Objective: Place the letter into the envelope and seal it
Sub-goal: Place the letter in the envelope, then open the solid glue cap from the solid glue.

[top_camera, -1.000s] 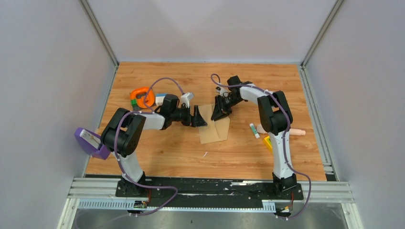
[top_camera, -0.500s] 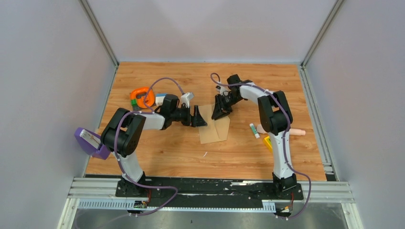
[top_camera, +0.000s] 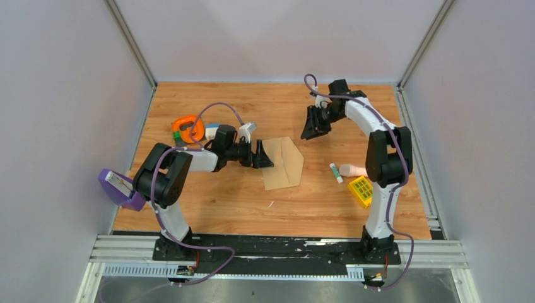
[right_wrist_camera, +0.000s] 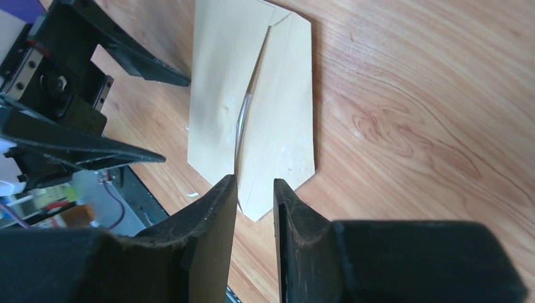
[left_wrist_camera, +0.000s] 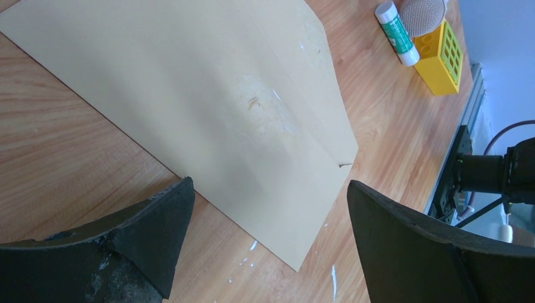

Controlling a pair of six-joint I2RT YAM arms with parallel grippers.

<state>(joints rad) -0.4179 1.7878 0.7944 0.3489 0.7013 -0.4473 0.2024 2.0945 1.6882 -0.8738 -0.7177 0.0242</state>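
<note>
The left gripper (top_camera: 268, 155) is held low over the table (top_camera: 221, 208) with its jaws spread wide and nothing grasped between them; in the left wrist view (left_wrist_camera: 270, 186) the two fingers are seen on either side of the near corner of the envelope (left_wrist_camera: 221, 113), and whether they touch the paper cannot be told. The right gripper (top_camera: 305, 134) is held above the table, a little behind and to the right of the envelope, and in its own wrist view (right_wrist_camera: 253, 182) the fingers are seen parted by only a narrow gap, with nothing caught between them. The envelope (top_camera: 284, 164) is laid flat near the middle of the table, its pointed end turned to the right, and a fold seam is seen running along it (right_wrist_camera: 277, 113); whether it is sealed cannot be told. The letter is not to be made out as a separate sheet in any view. To the right of the envelope a glue stick (top_camera: 335, 172) is laid beside a pale pink object (top_camera: 352, 169), with a yellow block (top_camera: 360, 190) just nearer. An orange ring-shaped object (top_camera: 188, 128) is seen behind the left arm
</note>
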